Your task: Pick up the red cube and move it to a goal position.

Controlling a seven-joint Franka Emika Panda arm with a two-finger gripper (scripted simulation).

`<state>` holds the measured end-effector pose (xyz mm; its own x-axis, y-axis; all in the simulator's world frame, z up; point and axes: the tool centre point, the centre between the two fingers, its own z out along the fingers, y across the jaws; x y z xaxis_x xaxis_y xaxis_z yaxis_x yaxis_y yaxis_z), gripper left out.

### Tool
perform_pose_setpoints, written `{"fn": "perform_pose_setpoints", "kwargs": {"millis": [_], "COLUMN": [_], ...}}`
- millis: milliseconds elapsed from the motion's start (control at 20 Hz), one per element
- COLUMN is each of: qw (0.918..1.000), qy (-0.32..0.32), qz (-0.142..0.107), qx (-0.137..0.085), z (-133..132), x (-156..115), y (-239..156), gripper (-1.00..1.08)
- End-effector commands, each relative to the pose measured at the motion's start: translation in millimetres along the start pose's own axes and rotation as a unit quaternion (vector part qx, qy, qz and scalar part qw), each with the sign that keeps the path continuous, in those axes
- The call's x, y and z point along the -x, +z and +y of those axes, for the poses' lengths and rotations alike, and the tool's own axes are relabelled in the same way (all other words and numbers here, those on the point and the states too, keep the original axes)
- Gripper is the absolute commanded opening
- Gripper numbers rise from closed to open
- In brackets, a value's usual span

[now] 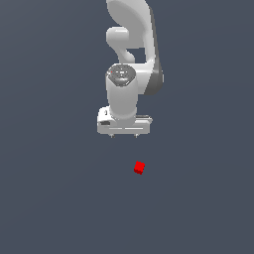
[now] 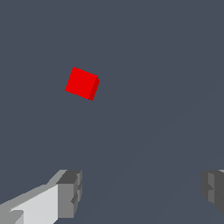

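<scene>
While nothing sits between the fingers, here are the fields:

Cube: small red cube (image 1: pixel 139 167) resting alone on the dark grey floor (image 1: pixel 54 198), nearest the camera in the exterior view; plain faces, turned at an angle to the picture edges.
Cube, wrist view: cube (image 2: pixel 82 83) shows a bright top face and one darker side face; it lies clear of both fingers, outside the gap, touching nothing but the floor.
Gripper: white gripper (image 1: pixel 123 135) hangs behind the cube in the exterior view, a bit toward that view's left; pointed down.
Gripper state: jaws spread wide and empty; in the wrist view one finger (image 2: pixel 70 192) and the other finger stand far apart at opposite sides, only floor between them.
Gripper vs cube: apart, no contact; whether the fingertips reach the floor is unclear.
Arm: white arm (image 1: pixel 130 47) rises behind the gripper and runs out of frame at the exterior view's top.
</scene>
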<state>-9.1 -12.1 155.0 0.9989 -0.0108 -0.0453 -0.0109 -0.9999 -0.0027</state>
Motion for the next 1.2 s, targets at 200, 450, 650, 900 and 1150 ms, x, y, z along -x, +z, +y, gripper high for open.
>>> {"fn": "perform_pose_setpoints", "kwargs": {"millis": [200,450,650,900,1150], "qw": [1.0,0.9998,0.9991,0.9968,0.9926], "qy": [0.004,0.02,0.042,0.079,0.12], "qz": [0.0,0.003,0.005,0.01,0.015], "qx": [0.0,0.0,-0.001,-0.001,-0.002], "z": [-2,-10,-20,-36,-52], "x": [-2,-8,-18,-35,-57], "y": [3,15,32,60,90], "gripper": [1.0,1.0,1.0,1.0,1.0]}}
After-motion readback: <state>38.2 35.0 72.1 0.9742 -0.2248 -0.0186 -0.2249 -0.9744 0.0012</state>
